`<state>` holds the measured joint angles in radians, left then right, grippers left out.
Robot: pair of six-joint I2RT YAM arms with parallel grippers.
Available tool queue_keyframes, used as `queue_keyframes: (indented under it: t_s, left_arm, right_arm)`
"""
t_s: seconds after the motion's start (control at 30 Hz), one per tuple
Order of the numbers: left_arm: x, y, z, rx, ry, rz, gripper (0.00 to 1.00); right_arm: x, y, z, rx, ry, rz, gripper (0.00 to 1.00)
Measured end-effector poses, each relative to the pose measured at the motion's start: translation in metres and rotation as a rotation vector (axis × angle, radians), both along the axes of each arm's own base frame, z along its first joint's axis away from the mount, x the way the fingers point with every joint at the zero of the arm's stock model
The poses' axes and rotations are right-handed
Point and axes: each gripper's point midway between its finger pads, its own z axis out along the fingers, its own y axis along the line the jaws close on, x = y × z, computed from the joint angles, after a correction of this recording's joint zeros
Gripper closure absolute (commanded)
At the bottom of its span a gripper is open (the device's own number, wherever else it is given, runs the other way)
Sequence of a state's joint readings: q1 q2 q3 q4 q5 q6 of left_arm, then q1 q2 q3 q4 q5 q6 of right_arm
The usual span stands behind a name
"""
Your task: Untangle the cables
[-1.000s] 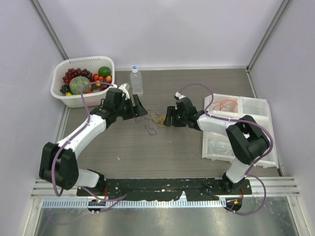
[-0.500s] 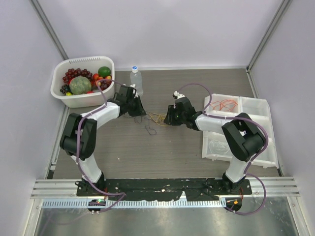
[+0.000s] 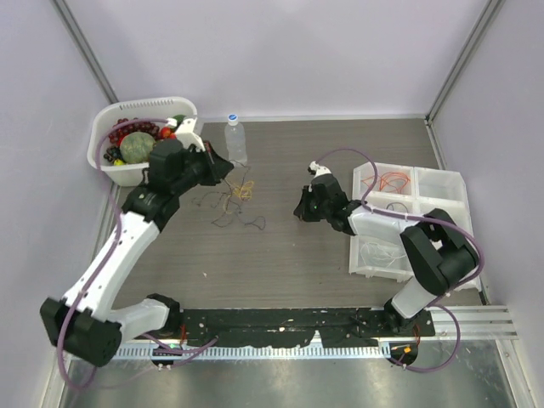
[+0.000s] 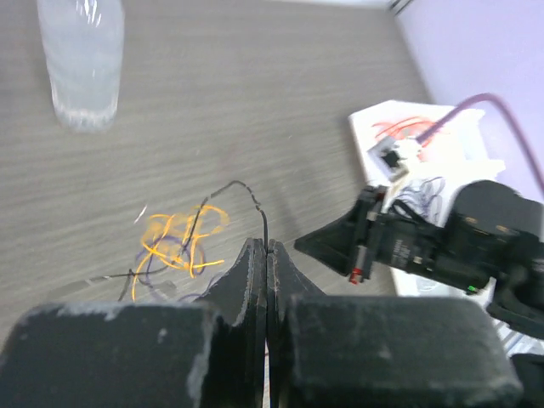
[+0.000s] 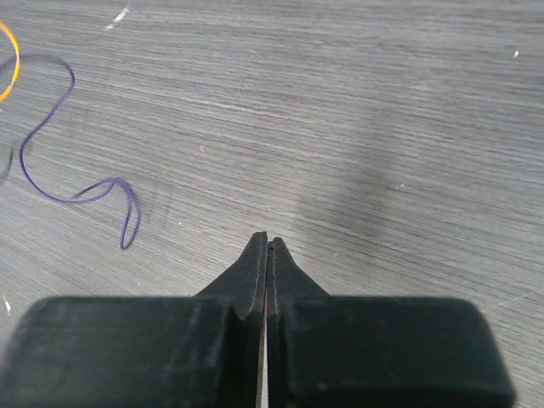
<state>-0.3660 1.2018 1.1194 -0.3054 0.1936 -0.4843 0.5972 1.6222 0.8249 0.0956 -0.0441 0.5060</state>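
Note:
The cables lie as a loose orange, purple and black tangle left of the table's middle. My left gripper hovers high above and left of it, near the bottle. Its jaws are shut on a thin black cable that arcs up out of the tips and back into the tangle. My right gripper stands apart to the right, shut, with nothing visible between its fingers. A loose purple cable lies on the wood to its left.
A clear water bottle stands behind the tangle. A white basket of fruit sits at the back left. A white compartment tray on the right holds red and other thin wires.
Both grippers have closed. The left arm has drawn back to the left with the black cable, dragging the tangle leftward away from the right gripper, which shifted slightly right.

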Motion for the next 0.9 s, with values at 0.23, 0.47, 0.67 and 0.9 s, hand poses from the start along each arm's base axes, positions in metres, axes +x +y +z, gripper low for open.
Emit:
queue_keyframes:
  t_s: [0.23,0.47,0.67,0.9]
  left_arm:
    - [-0.042,0.003,0.064,-0.060,-0.150,-0.078,1.00]
    - [-0.054,-0.001,0.070,-0.075,-0.121,-0.123,1.00]
    - [-0.067,-0.002,0.097,-0.113,-0.149,-0.150,1.00]
    - [-0.096,0.004,0.162,-0.172,-0.291,-0.173,1.00]
  right_arm:
    - [-0.010,0.020,0.047,0.148,-0.052,0.076,0.40]
    - [-0.026,0.057,0.151,0.479,-0.189,0.173,0.37]
    - [-0.029,0.073,0.137,0.525,-0.105,0.186,0.38]
    - [-0.041,0.095,0.105,0.516,-0.021,0.227,0.35]
